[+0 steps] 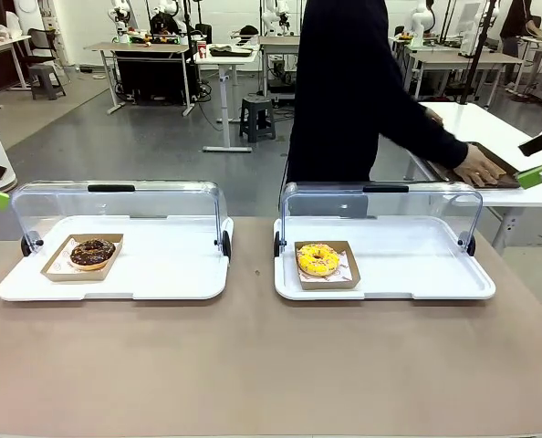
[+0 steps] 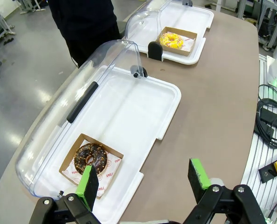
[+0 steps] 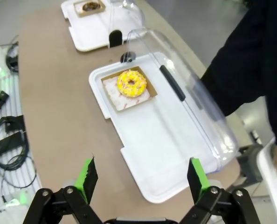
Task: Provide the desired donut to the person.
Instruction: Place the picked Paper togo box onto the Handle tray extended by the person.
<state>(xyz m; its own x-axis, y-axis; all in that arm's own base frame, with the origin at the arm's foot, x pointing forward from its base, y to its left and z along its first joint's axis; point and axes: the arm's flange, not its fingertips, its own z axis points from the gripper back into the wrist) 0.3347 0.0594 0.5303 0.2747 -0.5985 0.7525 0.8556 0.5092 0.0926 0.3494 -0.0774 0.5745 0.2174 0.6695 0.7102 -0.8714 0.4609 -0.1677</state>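
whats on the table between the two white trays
Nothing: in the front view, only a bare strip of brown table separates the left tray from the right tray.

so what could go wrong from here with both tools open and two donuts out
1. The person is turned away, hand on the side table, so nothing signals a choice; picking the chocolate donut or the yellow donut now would be a guess.
2. Both clear lids stand open behind the trays; a reaching tool could knock one.
3. Open fingers may dent the soft icing.
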